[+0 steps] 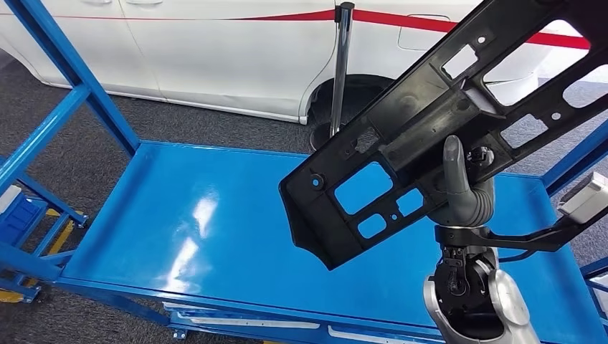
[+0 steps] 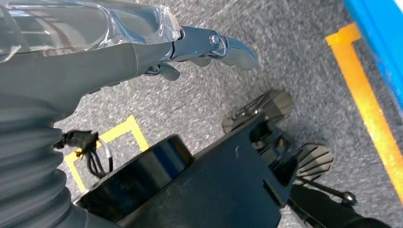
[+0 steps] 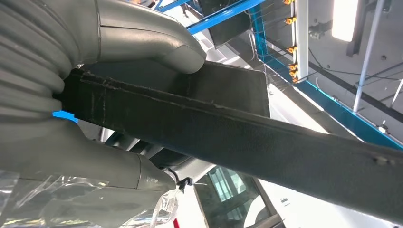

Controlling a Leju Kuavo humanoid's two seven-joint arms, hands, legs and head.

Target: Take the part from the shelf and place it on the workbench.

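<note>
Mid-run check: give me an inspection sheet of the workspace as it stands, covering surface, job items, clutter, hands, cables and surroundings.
Surface: blue workbench, glossy with light reflections, nothing lying on it.
Job's things: black plastic part, a long panel with cut-out openings, held tilted above the workbench, not yet set down.
Clutter: nothing seen on the workbench.
Hands: right robot hand grips the part, thumb up against its face; left robot hand hangs over the floor, holding nothing, fingers open and extended.
Cables: small black wire bundle by the left wrist.
Surroundings: white car behind the bench, chrome post, grey carpet with yellow floor tape.
</note>
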